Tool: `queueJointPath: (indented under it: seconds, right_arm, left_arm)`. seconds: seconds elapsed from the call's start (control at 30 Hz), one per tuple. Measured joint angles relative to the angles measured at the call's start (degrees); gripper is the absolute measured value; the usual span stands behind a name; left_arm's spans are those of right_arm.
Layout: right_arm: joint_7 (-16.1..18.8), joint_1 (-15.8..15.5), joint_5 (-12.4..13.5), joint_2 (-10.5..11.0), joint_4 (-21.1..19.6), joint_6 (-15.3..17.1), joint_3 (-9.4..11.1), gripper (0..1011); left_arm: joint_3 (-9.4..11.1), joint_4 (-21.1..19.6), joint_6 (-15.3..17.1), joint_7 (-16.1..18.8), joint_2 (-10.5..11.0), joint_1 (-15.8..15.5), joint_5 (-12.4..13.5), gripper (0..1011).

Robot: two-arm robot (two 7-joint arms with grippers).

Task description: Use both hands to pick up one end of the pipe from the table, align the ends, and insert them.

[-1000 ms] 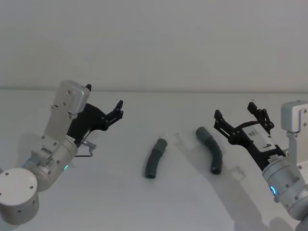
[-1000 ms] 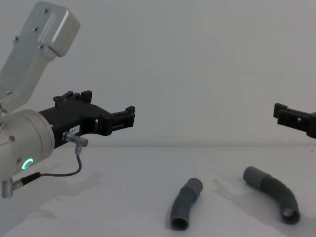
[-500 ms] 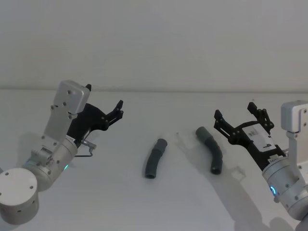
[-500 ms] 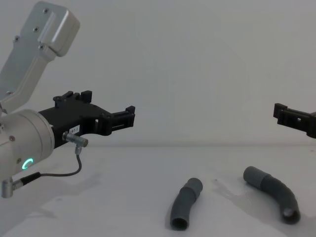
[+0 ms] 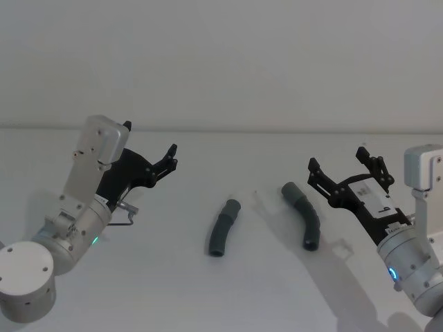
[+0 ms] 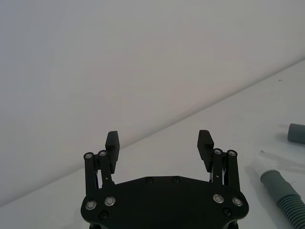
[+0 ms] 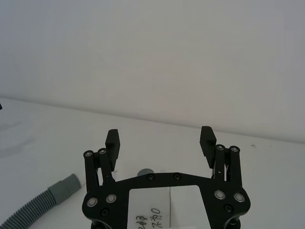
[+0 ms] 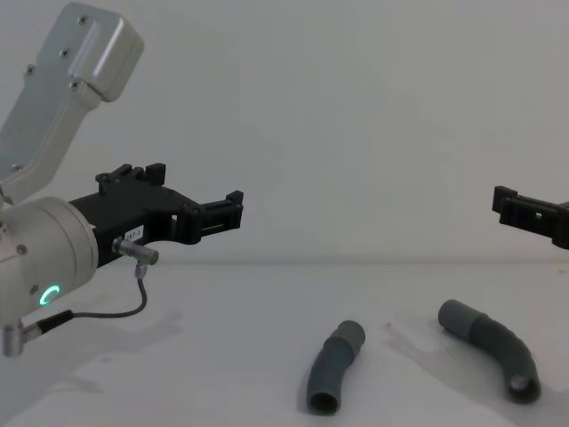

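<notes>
Two curved dark grey pieces of the pipe lie apart on the white table (image 5: 228, 297). The left piece (image 5: 223, 227) (image 8: 334, 366) is near the middle, and the right piece (image 5: 305, 214) (image 8: 495, 347) is a short way to its right. My left gripper (image 5: 151, 144) (image 6: 159, 140) hovers open and empty above the table, well left of the left piece. My right gripper (image 5: 338, 159) (image 7: 160, 138) hangs open and empty just right of the right piece, above it. A ribbed piece with a smooth cuff (image 6: 281, 190) shows in the left wrist view.
A plain pale wall (image 5: 221, 62) rises behind the table's far edge. A thin grey cable (image 8: 98, 313) loops under the left wrist. Bare table surface lies between and in front of the two pipe pieces.
</notes>
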Motion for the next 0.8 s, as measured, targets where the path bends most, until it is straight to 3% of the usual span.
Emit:
queueJointPath:
  seconds: [0.3,0.5,0.8]
  right_arm:
    - [0.0,0.0,0.0,0.0,0.0,0.0,0.0,1000]
    - [0.0,0.0,0.0,0.0,0.0,0.0,0.0,1000]
    - [0.0,0.0,0.0,0.0,0.0,0.0,0.0,1000]
  left_arm:
    - [-0.1,-0.8,1.0,-0.1,0.3,0.2,0.0,1000]
    - [-0.4,-3.2,4.7,-1.7,1.7,0.9,-0.7,1000]
    - [-1.0,-7.3,11.9,-7.1,5.0,1.3,-3.7,1000]
